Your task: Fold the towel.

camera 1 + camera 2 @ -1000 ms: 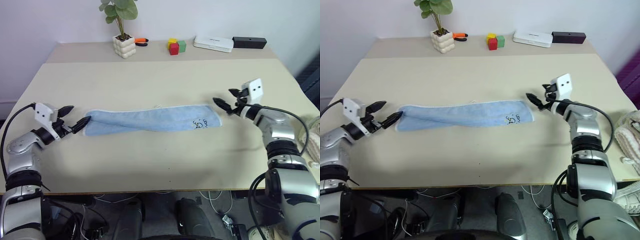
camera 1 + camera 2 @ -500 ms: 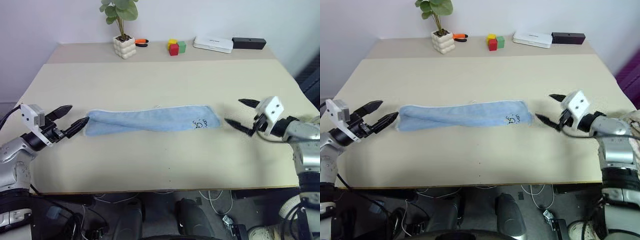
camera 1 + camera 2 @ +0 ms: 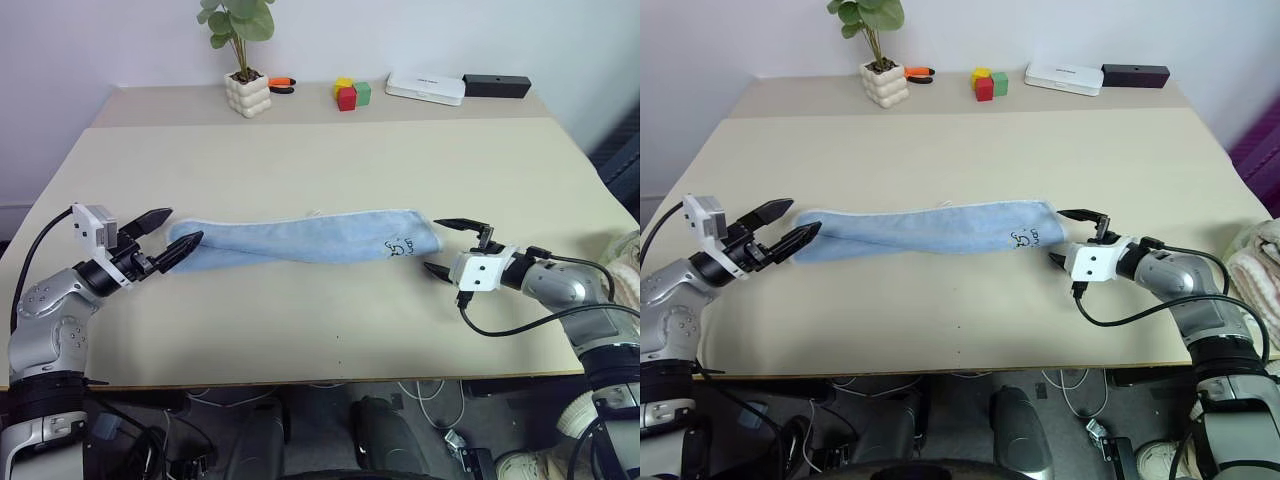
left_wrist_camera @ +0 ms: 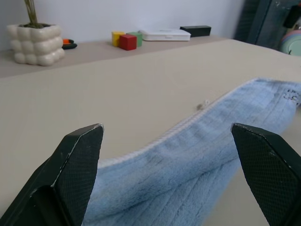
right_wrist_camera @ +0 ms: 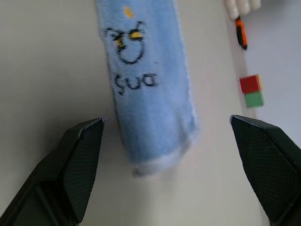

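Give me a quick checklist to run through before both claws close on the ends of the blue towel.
1. Left claw open: ok, fingers spread wide.
2. Right claw open: ok, fingers spread wide.
3. Left claw lined up with its end of the towel: ok, that end lies between the fingers in the left wrist view.
4. Right claw lined up with the end bearing the printed mark: ok, that end sits centred between the fingers in the right wrist view.
5. Towel gripped: not ok, neither claw has closed on it.
6. Towel lying flat in a long strip on the table: ok.
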Controlling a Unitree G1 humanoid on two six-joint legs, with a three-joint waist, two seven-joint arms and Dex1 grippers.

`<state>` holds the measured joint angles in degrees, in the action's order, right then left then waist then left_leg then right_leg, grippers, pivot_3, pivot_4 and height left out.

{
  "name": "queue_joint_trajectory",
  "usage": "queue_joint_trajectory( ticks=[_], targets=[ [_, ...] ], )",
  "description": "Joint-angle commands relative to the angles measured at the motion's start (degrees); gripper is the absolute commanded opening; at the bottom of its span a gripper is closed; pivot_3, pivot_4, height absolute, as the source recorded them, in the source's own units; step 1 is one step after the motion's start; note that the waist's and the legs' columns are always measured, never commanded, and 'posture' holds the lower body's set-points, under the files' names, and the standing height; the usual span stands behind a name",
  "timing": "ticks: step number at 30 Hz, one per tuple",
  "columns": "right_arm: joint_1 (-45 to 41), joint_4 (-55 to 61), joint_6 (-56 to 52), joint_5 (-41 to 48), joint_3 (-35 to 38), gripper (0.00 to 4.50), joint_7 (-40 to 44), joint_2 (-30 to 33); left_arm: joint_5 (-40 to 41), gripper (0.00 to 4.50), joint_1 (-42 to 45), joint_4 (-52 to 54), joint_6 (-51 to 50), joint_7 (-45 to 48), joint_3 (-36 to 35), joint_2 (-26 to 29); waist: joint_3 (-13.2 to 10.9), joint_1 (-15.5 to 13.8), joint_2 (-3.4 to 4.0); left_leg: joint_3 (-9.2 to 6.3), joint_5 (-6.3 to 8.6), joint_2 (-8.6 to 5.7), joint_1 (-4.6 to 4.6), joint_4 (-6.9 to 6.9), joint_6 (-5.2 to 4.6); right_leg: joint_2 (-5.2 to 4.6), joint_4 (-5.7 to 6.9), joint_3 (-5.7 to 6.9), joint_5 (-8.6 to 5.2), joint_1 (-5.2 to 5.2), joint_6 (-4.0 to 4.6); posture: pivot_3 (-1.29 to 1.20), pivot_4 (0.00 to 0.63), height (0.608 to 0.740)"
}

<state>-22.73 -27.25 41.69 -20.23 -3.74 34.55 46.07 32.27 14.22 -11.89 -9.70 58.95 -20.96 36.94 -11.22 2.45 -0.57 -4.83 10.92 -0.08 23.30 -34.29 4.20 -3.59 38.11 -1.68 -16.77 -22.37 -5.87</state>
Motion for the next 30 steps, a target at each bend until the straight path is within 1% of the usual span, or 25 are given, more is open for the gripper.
queue_joint_trajectory(
  ticks=[1, 3, 4, 5, 8, 9, 11, 12, 15, 19, 21, 23, 24, 30],
  targets=[
    [-3.4, -2.2, 3.4, -4.4, -1.5, 4.39, -4.9, 1.2, 1.0, 4.44, -0.4, 3.7, -0.3, -0.3, -0.6, 0.3, 0.0, 0.1, 0.0, 0.0, 0.0, 0.0, 0.0, 0.0, 0.0, 0.0, 0.0, 0.0, 0.0, 0.01, 0.0, 0.0, 0.15, 0.74],
    [-4.6, -3.9, 4.9, -8.4, -3.0, 3.86, -8.3, 2.0, 1.2, 4.5, -0.8, 4.5, -0.6, -0.5, -0.8, 0.3, 0.0, 0.0, 0.0, 0.0, 0.0, 0.0, -0.01, 0.0, 0.0, 0.0, 0.0, 0.0, 0.0, 0.0, 0.0, 0.0, 0.15, 0.74],
    [-5.2, -4.9, 5.2, -8.7, -3.4, 3.57, -9.2, 1.9, 1.3, 4.5, -1.0, 4.8, -0.8, -0.6, -0.9, 0.2, 0.0, 0.0, 0.0, -0.01, 0.0, 0.0, -0.01, 0.01, 0.0, 0.0, 0.0, 0.0, 0.0, 0.0, 0.01, 0.0, 0.15, 0.74],
    [-5.7, -5.7, 5.2, -8.2, -3.7, 3.13, -9.3, 1.5, 1.4, 4.5, -1.2, 5.2, -0.9, -0.7, -0.9, 0.2, 0.0, 0.0, 0.0, -0.01, 0.0, 0.0, 0.0, 0.01, 0.0, 0.0, 0.0, 0.0, 0.0, 0.0, 0.01, 0.0, 0.15, 0.74],
    [-7.8, -7.9, 5.7, -11.1, -5.8, 1.76, -12.3, 1.2, 1.6, 4.5, -2.0, 6.3, -1.3, -1.2, -1.1, 0.1, 0.0, 0.0, 0.0, 0.0, 0.0, 0.0, 0.0, 0.01, 0.0, -0.01, 0.0, 0.0, 0.0, 0.01, 0.01, 0.0, 0.15, 0.74],
    [-8.2, -8.4, 5.7, -11.5, -6.3, 1.2, -12.8, 1.1, 1.7, 4.5, -2.3, 6.7, -1.4, -1.3, -1.1, 0.1, 0.0, 0.0, 0.0, -0.01, 0.0, 0.0, 0.0, 0.01, 0.0, -0.01, 0.0, -0.01, 0.0, 0.01, 0.01, 0.0, 0.15, 0.74],
    [-8.7, -8.8, 6.1, -12.0, -7.4, 0.3, -13.4, 1.2, 1.9, 4.5, -2.7, 7.4, -1.6, -1.6, -1.2, 0.1, 0.0, 0.0, 0.0, -0.01, 0.0, 0.0, 0.0, 0.01, 0.0, 0.0, 0.0, -0.01, 0.0, 0.0, 0.01, 0.0, 0.15, 0.74],
    [-8.8, -8.8, 6.2, -11.5, -7.5, 0.03, -13.1, 1.5, 2.0, 4.5, -2.8, 7.7, -1.7, -1.8, -1.3, 0.1, 0.0, 0.0, 0.0, -0.01, 0.0, 0.0, 0.0, 0.0, 0.0, 0.0, 0.0, -0.01, 0.0, 0.01, 0.01, 0.0, 0.15, 0.74],
    [-9.4, -9.3, 6.0, -11.5, -7.3, 0.03, -13.6, 3.1, 2.1, 4.5, -3.3, 8.3, -1.9, -2.0, -1.6, 0.1, 0.0, 0.0, 0.0, -0.01, 0.0, 0.0, 0.0, 0.01, 0.0, -0.01, 0.0, -0.01, 0.0, 0.02, 0.01, 0.0, 0.15, 0.74],
    [-10.2, -9.2, 6.6, -8.9, -6.6, 0.03, -10.6, 7.3, 2.2, 4.5, -3.6, 8.5, -2.0, -2.2, -1.7, -0.1, 0.0, -0.1, 0.0, -0.01, 0.0, -0.01, 0.0, 0.0, 0.0, -0.02, 0.0, -0.01, 0.0, 0.01, 0.01, 0.0, 0.15, 0.74],
    [-10.3, -9.3, 6.5, -7.7, -6.4, 0.03, -9.9, 8.6, 2.2, 4.5, -3.6, 8.5, -1.9, -2.3, -1.5, -0.4, 0.0, 0.0, 0.0, -0.01, 0.0, 0.0, 0.0, 0.0, 0.0, -0.01, 0.0, -0.01, 0.0, 0.02, 0.01, 0.0, 0.15, 0.74],
    [-9.9, -8.8, 6.2, -5.1, -6.5, 0.03, -7.3, 9.4, 2.0, 4.5, -3.4, 8.2, -1.7, -2.2, -1.3, -0.6, 0.0, 0.0, 0.0, -0.01, 0.0, 0.0, -0.01, 0.0, 0.0, -0.01, 0.0, -0.01, -0.01, 0.03, 0.02, 0.0, 0.15, 0.74],
    [-9.5, -8.0, 6.7, -5.4, -6.8, 0.03, -7.0, 10.1, 1.9, 4.5, -3.1, 8.0, -1.6, -2.2, -1.1, -0.7, 0.0, 0.0, 0.0, -0.01, 0.0, 0.0, -0.01, 0.0, 0.0, -0.01, 0.0, -0.01, -0.01, 0.02, 0.02, 0.0, 0.15, 0.74],
    [-8.5, -2.0, 5.8, -3.8, -6.9, 0.03, -5.8, 8.9, 1.5, 4.5, -2.1, 7.2, -1.4, -1.9, -0.6, -1.0, 0.0, 0.1, 0.0, -0.01, 0.0, 0.0, -0.01, 0.0, 0.0, -0.01, 0.0, -0.01, 0.0, 0.01, 0.01, 0.0, 0.15, 0.74]
  ],
)
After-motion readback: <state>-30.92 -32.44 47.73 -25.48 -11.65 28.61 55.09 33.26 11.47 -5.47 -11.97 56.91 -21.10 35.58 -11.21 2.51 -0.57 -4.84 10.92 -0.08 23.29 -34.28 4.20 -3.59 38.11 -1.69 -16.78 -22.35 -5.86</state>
